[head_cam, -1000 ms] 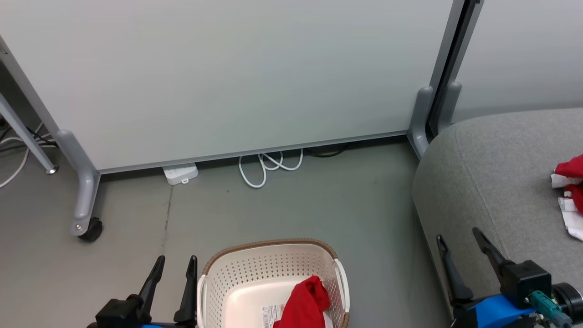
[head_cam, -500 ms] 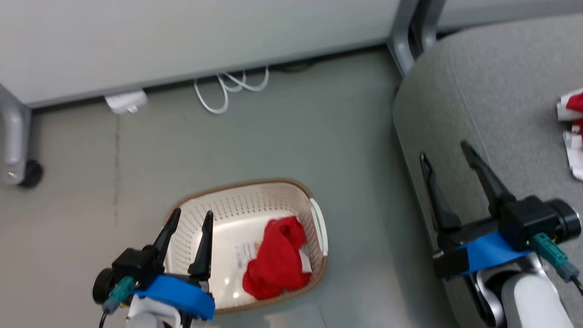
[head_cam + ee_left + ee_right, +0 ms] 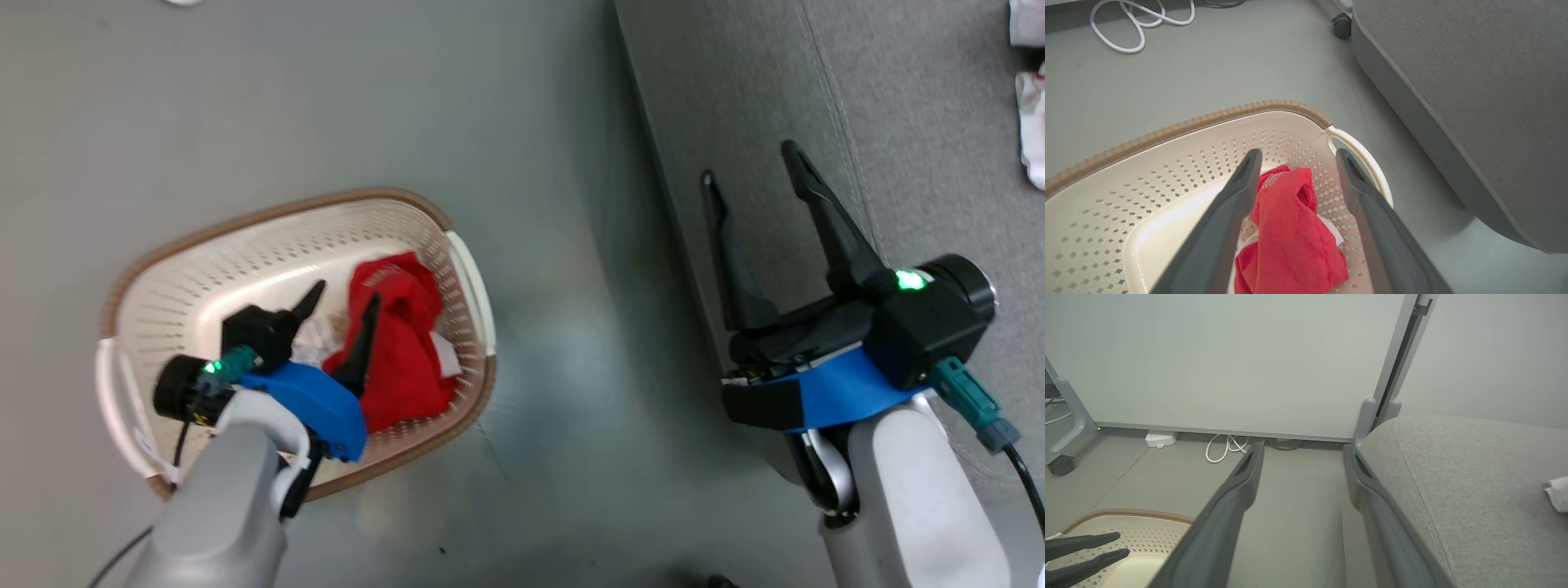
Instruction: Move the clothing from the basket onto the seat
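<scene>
Clothing (image 3: 400, 343), red with white trim, lay bunched inside the basket (image 3: 269, 214), against the perforated wall on the side toward 3 o'clock in the head view. Basket stood on the grey floor (image 3: 326, 98) at 8 o'clock in that view, with a brown rim and a white handle at each end. Seat (image 3: 898, 122), grey woven upholstery with a stitched seam, occupied the 1 to 4 o'clock sector. It stood apart from the basket, with bare floor between. A second garment (image 3: 1032, 122), white with some red showing, rested on the seat cushion at the 2 o'clock edge of the view, cut off by the frame.

Left hand (image 3: 346, 292) was over the basket interior, fingers spread apart and pointing toward 1 o'clock, with nothing gripped. The finger nearer the clothing overlapped the red fabric in the head view; contact could not be confirmed. In the left wrist view the two fingers framed the clothing on either side.

Right hand (image 3: 749, 162) hung at 3 o'clock over the seat's edge nearest the basket, fingers wide apart and empty, pointing to 12 o'clock. The right wrist view recorded a pale partition panel (image 3: 1229, 363) at 12 o'clock, with a coiled white cable (image 3: 1224, 447) and a power strip (image 3: 1161, 437) at its foot
</scene>
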